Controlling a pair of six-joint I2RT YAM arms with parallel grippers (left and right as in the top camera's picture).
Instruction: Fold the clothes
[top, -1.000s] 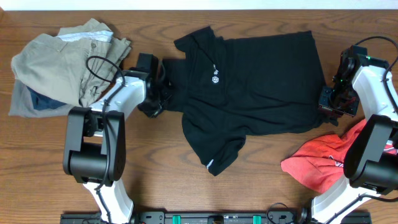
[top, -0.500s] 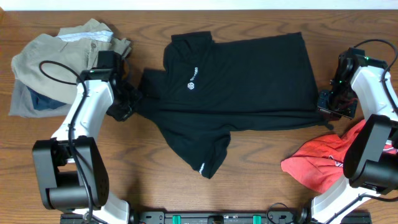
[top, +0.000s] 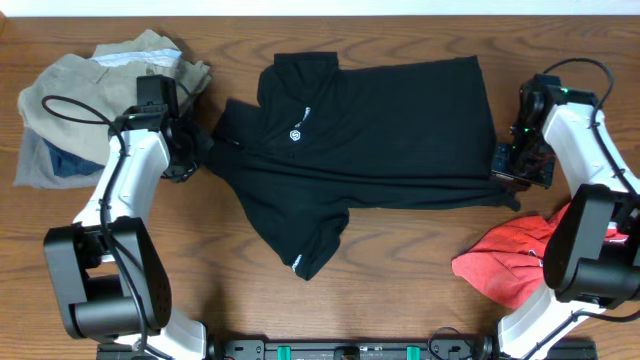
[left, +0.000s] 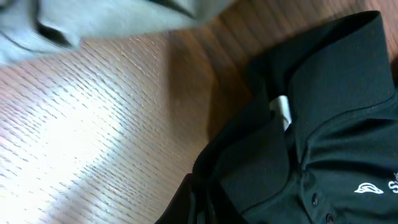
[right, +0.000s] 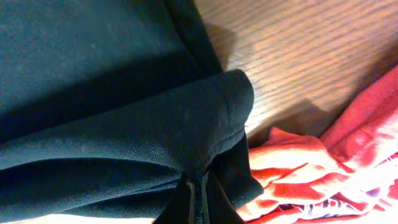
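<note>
Wood-grain worktop (top: 400, 260) is carrying the black polo shirt (top: 390, 130), which is lying centrally with its long axis running left to right between my claws. I am clamping its collar end with the left claw (top: 188, 160) and its hem end with the right claw (top: 515, 172).

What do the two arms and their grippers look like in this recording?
The left arm and right arm have white link shells with bulky black joint housings. A thin black cable loops off the left forearm. A similar black wire arcs over the right wrist, beside a small green light. The left gripper and right gripper are black.
</note>
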